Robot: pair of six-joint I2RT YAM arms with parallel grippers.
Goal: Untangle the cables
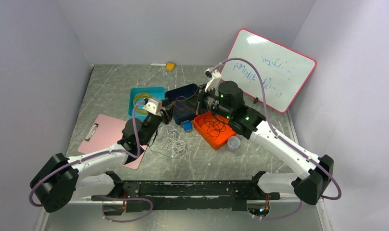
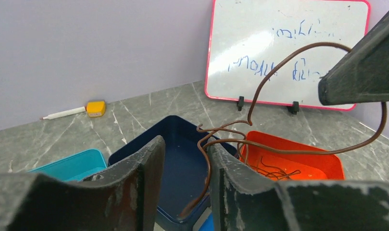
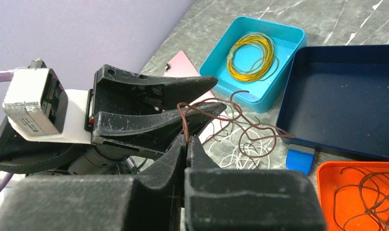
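Beside the dark blue tray (image 3: 346,91), the right gripper (image 3: 186,144) is clamped on the brown cable (image 3: 183,122); the left gripper (image 2: 185,147) stands part-open around it (not yet pinching). It should close squarely, then draw away slowly, sparing the white cables (image 1: 174,144).

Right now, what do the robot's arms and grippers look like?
Left arm and right arm: white links, black joints, lilac hoses. Left gripper and right gripper: black, scuffed, tapering fingers. White camera on each wrist; green lights on the right arm.
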